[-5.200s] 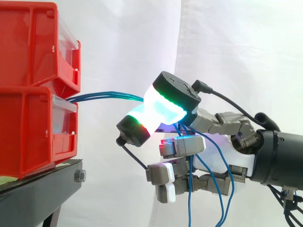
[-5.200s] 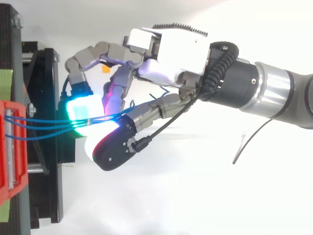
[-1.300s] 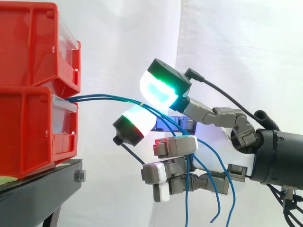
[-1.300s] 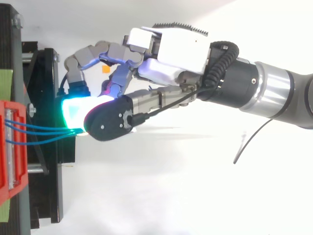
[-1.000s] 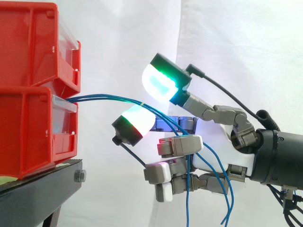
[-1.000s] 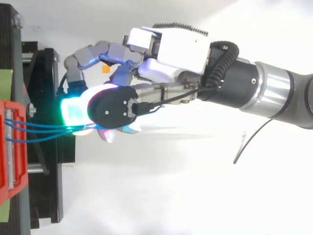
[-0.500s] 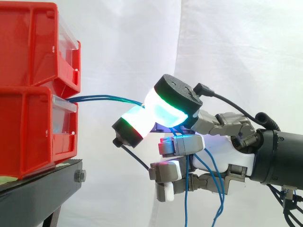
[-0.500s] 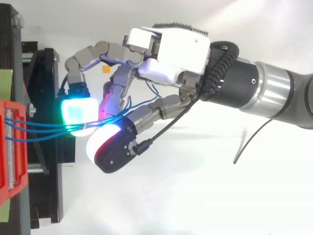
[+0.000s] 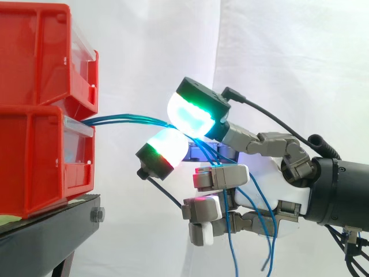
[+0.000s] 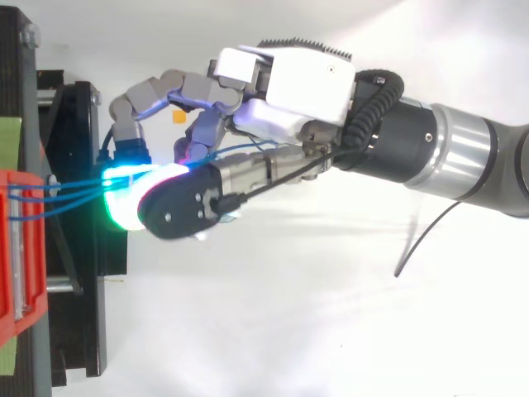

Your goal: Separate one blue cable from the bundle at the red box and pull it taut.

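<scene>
Where they leave the clear front of the lower red bin [image 9: 34,167], the blue cables [image 9: 130,119] run as a loose bundle of several strands, level and to the right, well clear of the black stand [image 9: 52,231] beneath. In the top view the strands [image 10: 58,197] start spread apart at the bin and converge toward the robot hand [image 9: 266,186]. They meet between an upper pad [image 9: 187,112] glowing green and cyan and a lower pad [image 9: 167,144] glowing white with a red edge. These are closed against each other on the bundle, so the robot hand is pinching the blue cables. More than 1 strand sits in the pinch.

Past the pinch, the strands bend down across the white palm and hang slack below it, their loose ends dangling near the bottom of the side view. Lower fingers [image 9: 219,176] are curled in front of the palm, with the hanging strands running behind and between them.

The lower red bin carries the upper red bin [image 9: 34,57], the 2 stacked on the stand. From above, the robot hand [image 10: 289,87] reaches left from the arm [image 10: 463,153], which enters at the right edge. A white curtain [image 9: 288,57] hangs behind.
</scene>
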### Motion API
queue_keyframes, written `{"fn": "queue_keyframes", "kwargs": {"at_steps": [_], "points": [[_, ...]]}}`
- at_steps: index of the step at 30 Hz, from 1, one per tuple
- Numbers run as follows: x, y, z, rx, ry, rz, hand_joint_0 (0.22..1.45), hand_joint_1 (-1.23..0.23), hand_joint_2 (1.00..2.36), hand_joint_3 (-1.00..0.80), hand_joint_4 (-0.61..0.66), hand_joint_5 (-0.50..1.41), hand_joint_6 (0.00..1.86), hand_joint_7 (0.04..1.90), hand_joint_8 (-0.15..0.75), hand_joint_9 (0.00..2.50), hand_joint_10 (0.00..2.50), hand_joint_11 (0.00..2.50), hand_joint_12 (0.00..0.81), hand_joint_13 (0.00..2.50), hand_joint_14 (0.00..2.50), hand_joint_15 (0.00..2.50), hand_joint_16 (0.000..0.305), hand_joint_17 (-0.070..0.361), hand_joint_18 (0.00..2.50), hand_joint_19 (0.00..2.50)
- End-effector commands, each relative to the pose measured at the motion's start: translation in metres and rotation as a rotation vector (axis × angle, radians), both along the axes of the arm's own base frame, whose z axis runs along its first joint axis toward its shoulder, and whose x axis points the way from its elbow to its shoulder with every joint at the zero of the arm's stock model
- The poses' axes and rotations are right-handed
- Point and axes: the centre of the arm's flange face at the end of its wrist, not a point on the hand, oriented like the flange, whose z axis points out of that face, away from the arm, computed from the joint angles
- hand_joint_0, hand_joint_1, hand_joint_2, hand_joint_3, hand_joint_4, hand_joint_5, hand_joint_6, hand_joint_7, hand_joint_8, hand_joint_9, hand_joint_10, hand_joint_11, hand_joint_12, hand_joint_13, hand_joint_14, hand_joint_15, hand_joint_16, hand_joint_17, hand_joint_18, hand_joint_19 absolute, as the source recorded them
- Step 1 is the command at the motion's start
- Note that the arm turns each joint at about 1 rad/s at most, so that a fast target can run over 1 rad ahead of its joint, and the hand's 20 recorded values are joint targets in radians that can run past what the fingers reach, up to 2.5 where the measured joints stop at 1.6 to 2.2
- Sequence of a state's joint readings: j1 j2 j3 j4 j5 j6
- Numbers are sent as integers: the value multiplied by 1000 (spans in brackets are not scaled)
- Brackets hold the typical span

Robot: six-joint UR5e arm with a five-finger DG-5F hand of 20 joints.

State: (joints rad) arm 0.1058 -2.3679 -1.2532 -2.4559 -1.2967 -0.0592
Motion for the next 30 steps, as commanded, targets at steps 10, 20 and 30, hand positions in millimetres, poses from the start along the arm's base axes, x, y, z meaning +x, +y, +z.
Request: {"fn": "queue_keyframes", "kwargs": {"at_steps": [10,20,30], "points": [[0,0,0,-1,1,-1,563,-568,1000,-500,74,-166,795,1202,272,1456,26,1704,377,1247,32,1080,56,127,982,913],[0,0,0,-1,1,-1,510,-453,1000,-500,86,-161,793,1184,287,1484,23,1682,397,1260,31,1041,60,135,1013,886],[0,0,0,1,-1,0,608,-573,1016,-278,55,-162,794,1229,260,1462,26,1721,376,1247,33,1061,55,124,978,913]]}}
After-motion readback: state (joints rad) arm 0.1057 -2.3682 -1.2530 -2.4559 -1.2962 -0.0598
